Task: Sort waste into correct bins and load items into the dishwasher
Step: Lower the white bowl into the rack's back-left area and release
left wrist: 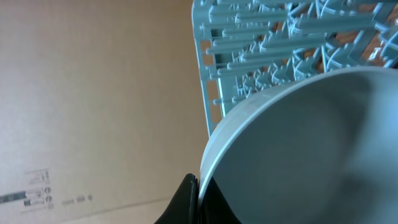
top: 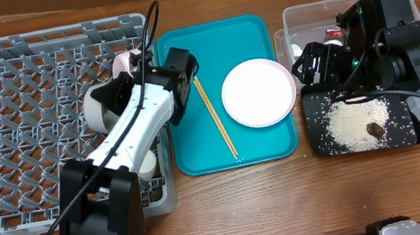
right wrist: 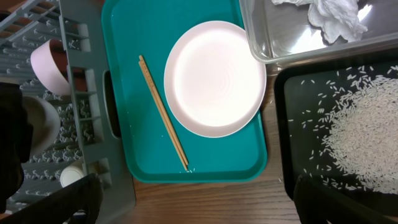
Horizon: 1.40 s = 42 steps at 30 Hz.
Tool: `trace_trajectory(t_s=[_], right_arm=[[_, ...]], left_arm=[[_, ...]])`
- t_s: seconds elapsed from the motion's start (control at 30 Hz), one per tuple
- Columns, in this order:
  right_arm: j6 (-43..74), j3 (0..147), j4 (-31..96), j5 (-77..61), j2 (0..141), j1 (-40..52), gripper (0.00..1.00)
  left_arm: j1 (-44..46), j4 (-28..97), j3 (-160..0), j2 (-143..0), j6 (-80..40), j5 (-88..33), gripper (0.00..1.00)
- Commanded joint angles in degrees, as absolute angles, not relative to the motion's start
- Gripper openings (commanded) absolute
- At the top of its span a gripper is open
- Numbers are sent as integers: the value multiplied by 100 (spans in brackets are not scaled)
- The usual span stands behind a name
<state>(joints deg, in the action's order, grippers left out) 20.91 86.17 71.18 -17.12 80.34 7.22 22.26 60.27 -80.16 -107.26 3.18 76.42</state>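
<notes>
The left gripper point(left wrist: 198, 198) is pinched tight on the rim of the pale bowl point(left wrist: 298, 149), one finger inside the bowl and one outside. It holds the bowl tipped on its side over the right half of the grey dish rack point(top: 10, 122); whether the bowl touches the grid floor cannot be told. The pink bowl point(right wrist: 46, 65) stands on edge in the rack near its right wall, and a small white cup point(right wrist: 70, 177) sits in the rack nearer the front. The right gripper point(right wrist: 196, 182) hangs over the spot where the bins meet the teal tray point(top: 190, 154), its fingers spread wide and holding nothing. On that tray the white plate point(top: 258, 92) lies flat, with the chopsticks point(top: 215, 118) side by side just to its left. The clear tub point(top: 295, 17) holds the crumpled tissue point(right wrist: 329, 15) and a red wrapper point(top: 334, 33). In the black tray point(top: 316, 102) lies a heap of rice point(top: 349, 123) with the brown lump point(top: 376, 129) at its right edge.
</notes>
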Motion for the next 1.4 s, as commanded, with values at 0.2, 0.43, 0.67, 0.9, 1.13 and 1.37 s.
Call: trace_trajectory(t_s=[0.2, 0.43, 0.67, 0.9, 1.13, 1.37], right_arm=[[2053, 8621, 7087, -1651, 8042, 709, 100], [2053, 8621, 7087, -1651, 8042, 709, 100], [2053, 8621, 7087, -1653, 8042, 709, 100], [2053, 8621, 7087, -1651, 8044, 709, 100], [2053, 8621, 7087, -1653, 8042, 709, 100], [2053, 8621, 7087, -1651, 8042, 709, 100]], left_arm=[[2388, 5631, -7975, -10847, 1033, 7780, 4], [2598, 5675, -7975, -10847, 1028, 7485, 20], [2727, 5719, -7975, -10847, 1026, 7883, 47], [2902, 5712, -8055, -10728, 985, 8698, 55], [3365, 5721, -8079, -10370, 996, 8525, 53], [3430, 6429, -8077, -10359, 366, 7109, 42]])
